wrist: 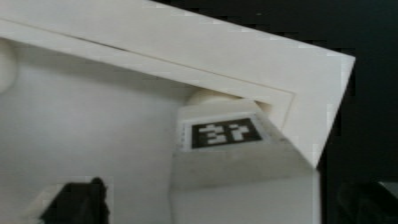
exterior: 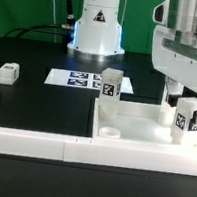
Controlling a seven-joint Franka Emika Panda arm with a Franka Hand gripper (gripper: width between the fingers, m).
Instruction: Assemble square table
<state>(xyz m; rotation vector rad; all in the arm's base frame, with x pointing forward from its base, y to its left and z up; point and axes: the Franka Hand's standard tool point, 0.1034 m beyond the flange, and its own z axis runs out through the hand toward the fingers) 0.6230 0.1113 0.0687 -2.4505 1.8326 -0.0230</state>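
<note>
1. Exterior view: the square table slab (exterior: 134,119) lies rim-up in the lower right of the frame, like a shallow tray.
2. Within its rim, the far-corner leg (exterior: 110,86) stands upright at the slab's back corner on the exterior view's left, with its tag facing the camera. A round socket (exterior: 109,133) shows at the near corner on that side.
3. The tagged leg (exterior: 186,114) stands upright at the slab's edge on the exterior view's right, directly under the gripper (exterior: 179,97).
4. From this side, it is unclear whether the gripper's fingers touch that leg.
5. The loose leg (exterior: 7,71) lies on the black table (exterior: 35,103) at middle left, well apart from the slab. The marker board (exterior: 84,81) lies flat at upper centre.
6. Wrist view: the tagged leg (wrist: 226,150) stands in the corner of the square table slab (wrist: 107,110), close against the raised rim.
7. The gripper (wrist: 222,205) is spread wide. Its dark fingers (wrist: 75,200) sit well apart with the leg between them. Neither finger presses on the leg, so the gripper holds nothing.
</note>
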